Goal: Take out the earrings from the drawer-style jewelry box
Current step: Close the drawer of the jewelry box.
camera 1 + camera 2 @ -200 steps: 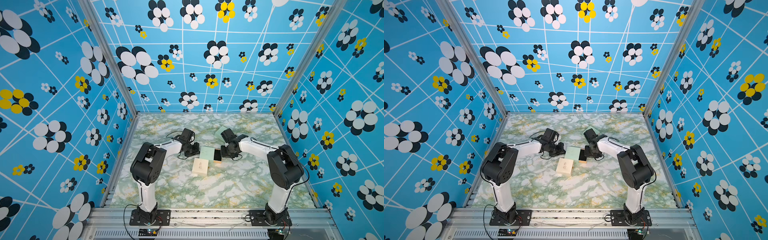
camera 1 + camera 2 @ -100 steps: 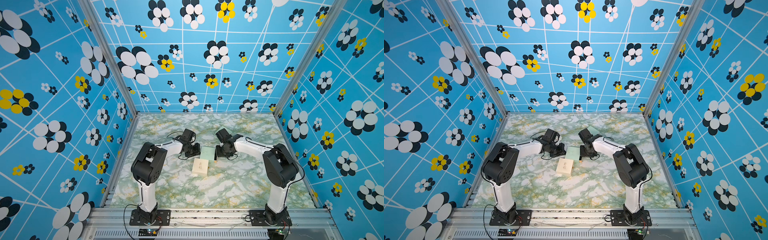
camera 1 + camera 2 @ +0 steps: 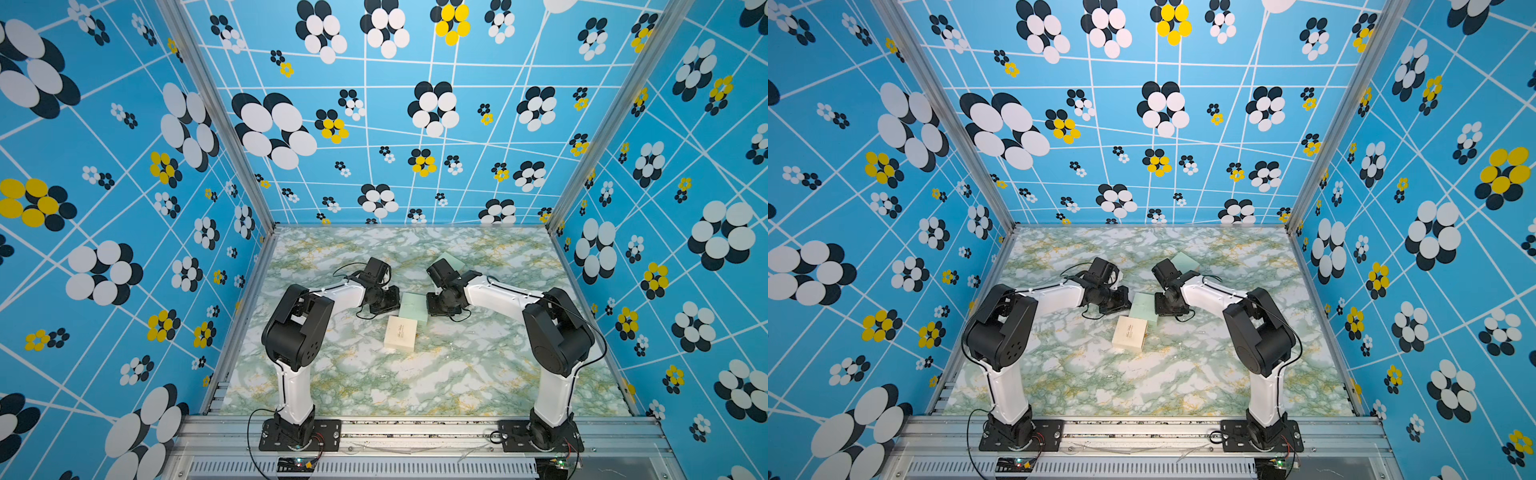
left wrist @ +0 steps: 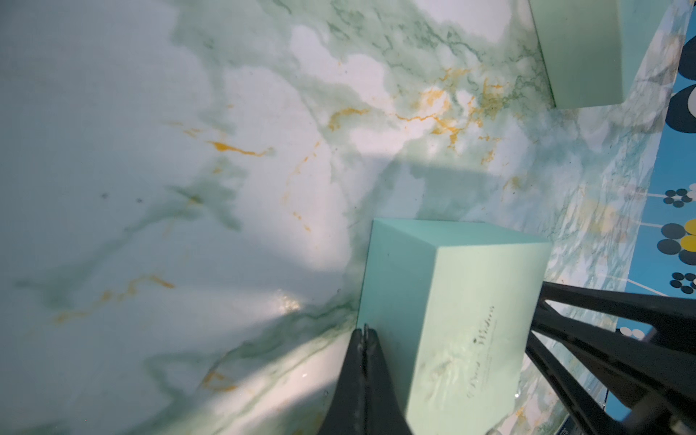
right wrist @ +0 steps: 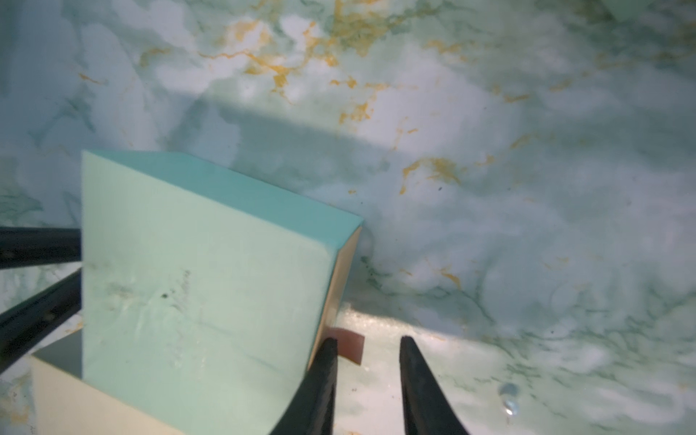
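Observation:
The drawer-style jewelry box (image 3: 413, 305) is a mint-green sleeve with a cream drawer front (image 5: 339, 278), lying mid-table between both arms. Its drawer sits pushed in, so the inside is hidden. My left gripper (image 4: 364, 331) is shut on nothing, its tips against the box's left side. At the opposite end my right gripper (image 5: 367, 344) is open, and the drawer's brown pull tab (image 5: 348, 346) lies between its fingers, close to one of them. A tiny silvery glint (image 5: 508, 399) lies on the table near the right gripper; I cannot tell whether it is one of the earrings.
A cream box (image 3: 401, 332) lies touching the mint box's near side. A second mint box (image 3: 451, 259) sits farther back, behind the right wrist. The green marble table (image 3: 415, 382) is walled in by blue flowered panels on three sides.
My right gripper has moved left, up to the mint box's end. A tan and dark piece that stuck out of that end a second ago no longer shows. The left arm has stayed put.

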Available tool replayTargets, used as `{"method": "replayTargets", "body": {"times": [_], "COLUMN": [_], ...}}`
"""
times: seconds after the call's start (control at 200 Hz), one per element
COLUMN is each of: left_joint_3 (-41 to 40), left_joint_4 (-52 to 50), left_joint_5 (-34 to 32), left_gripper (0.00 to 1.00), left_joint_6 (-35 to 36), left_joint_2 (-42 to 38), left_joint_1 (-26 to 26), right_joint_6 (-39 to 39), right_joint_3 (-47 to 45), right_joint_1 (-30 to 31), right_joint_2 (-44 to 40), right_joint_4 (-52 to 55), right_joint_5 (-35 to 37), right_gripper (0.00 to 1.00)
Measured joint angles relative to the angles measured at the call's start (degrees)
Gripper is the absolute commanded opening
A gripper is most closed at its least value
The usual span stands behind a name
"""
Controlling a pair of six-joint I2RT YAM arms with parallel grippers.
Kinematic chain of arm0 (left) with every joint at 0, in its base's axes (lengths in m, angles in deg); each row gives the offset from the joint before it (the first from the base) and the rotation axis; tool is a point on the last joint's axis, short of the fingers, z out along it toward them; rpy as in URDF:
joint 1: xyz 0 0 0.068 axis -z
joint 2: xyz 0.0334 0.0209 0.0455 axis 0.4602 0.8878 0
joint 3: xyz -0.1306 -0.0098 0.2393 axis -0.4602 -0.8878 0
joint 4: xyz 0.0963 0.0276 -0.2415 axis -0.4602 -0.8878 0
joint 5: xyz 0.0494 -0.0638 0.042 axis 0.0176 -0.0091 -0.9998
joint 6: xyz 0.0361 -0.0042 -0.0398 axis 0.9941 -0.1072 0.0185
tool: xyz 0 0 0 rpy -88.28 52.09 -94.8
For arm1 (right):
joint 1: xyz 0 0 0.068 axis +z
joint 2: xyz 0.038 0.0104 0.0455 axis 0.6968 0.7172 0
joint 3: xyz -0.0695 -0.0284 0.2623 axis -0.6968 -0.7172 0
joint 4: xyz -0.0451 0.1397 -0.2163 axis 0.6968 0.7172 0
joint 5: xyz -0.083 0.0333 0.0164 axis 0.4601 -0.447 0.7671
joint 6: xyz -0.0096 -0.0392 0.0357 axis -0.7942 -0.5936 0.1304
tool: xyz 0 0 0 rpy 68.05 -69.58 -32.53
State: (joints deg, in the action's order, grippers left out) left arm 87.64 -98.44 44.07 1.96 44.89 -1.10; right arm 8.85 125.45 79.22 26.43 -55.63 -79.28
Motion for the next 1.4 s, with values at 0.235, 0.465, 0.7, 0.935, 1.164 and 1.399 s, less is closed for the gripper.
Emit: {"method": "replayTargets", "body": {"times": [0.235, 0.465, 0.7, 0.935, 1.164, 1.399], "left_joint_3": [-2.3, -6.2, -8.7, -11.0, -10.3, -5.6], "left_joint_4": [0.0, 0.0, 0.0, -0.4, -2.7, -3.0], "left_joint_5": [-1.8, -3.0, -3.2, -3.2, -4.5, -2.6], "left_gripper": [0.00, 0.00, 0.00, 0.07, 0.11, 0.11], "left_joint_6": [0.0, 0.0, 0.0, 0.2, 0.9, 0.8], "left_joint_2": [-2.0, -4.7, -6.5, -9.8, -13.9, -14.2], "left_joint_1": [-0.6, -1.6, -2.4, -4.2, -6.0, -5.8], "right_joint_6": [-0.3, -0.5, -0.9, -2.1, -3.4, -2.1], "right_joint_3": [1.4, 2.9, 3.2, 3.2, 2.8, 2.3], "right_joint_1": [1.4, 3.6, 5.0, 5.4, 0.3, -12.8], "right_joint_2": [1.6, 3.5, 3.7, 2.4, -3.8, -6.7], "right_joint_4": [0.0, 0.1, 0.0, 0.2, 0.1, -3.3], "right_joint_5": [-0.7, -1.1, -1.5, 0.7, 1.7, -3.8], "right_gripper": [0.31, 0.31, 0.31, 0.31, 0.33, 0.34]}}
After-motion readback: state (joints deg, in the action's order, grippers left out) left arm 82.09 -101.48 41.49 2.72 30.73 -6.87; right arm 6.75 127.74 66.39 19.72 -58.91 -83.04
